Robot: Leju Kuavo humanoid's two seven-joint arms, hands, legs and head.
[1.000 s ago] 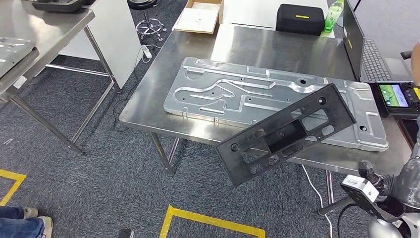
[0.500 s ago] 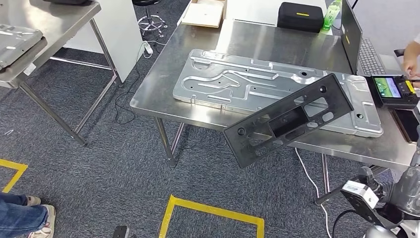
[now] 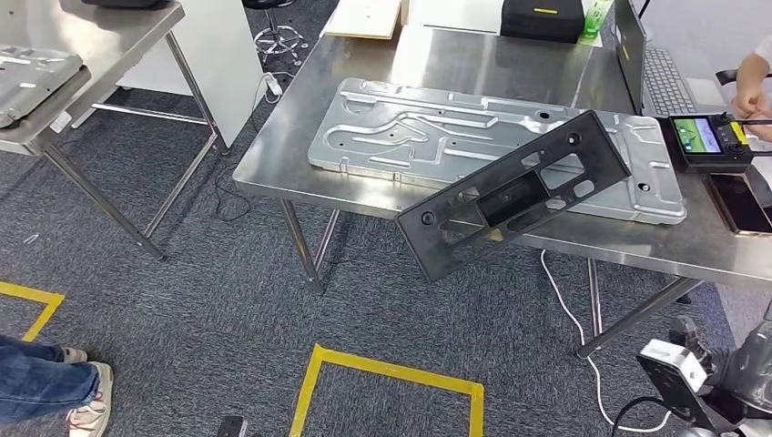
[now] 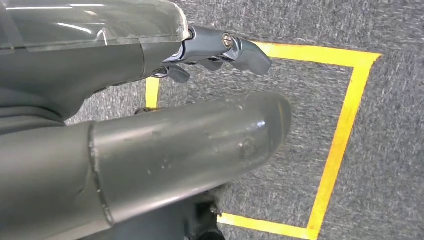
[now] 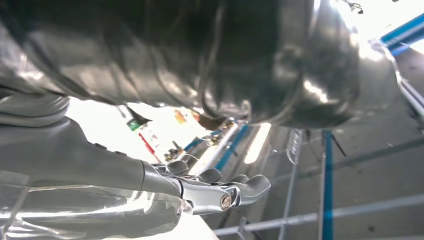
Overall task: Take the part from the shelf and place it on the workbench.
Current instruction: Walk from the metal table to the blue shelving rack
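Head view: black part (image 3: 514, 208), flat and rectangular with several cut-outs, lies at centre frame on a slant. Its upper-right end overlaps the silver stamped plate (image 3: 410, 137), and its lower-left end reaches past the near edge of the steel surface (image 3: 455, 64), over the grey carpet. Whether it touches the plate or the surface cannot be told, and no hand shows on it. The silver plate lies flat on the surface, taking up most of its width. At right frame, on the same surface, are a handheld controller (image 3: 705, 143) with a lit screen, a keyboard (image 3: 665, 82), and a person's hand (image 3: 751, 77) at the edge. A black case (image 3: 543, 18) sits at top centre and a second steel table (image 3: 91, 36) at upper left. A yellow tape square (image 3: 391, 373) marks the floor at lower centre, and a leg in jeans (image 3: 45, 382) shows at lower left. Left wrist view: left hand (image 4: 150, 60) hangs over the carpet and yellow tape, its fingers (image 4: 245, 52) held apart from the thumb with nothing in them. Right wrist view: right hand (image 5: 165, 185) has its fingers (image 5: 250, 185) lightly curved beneath a dark glossy mass (image 5: 200, 55); whether they hold anything cannot be told.
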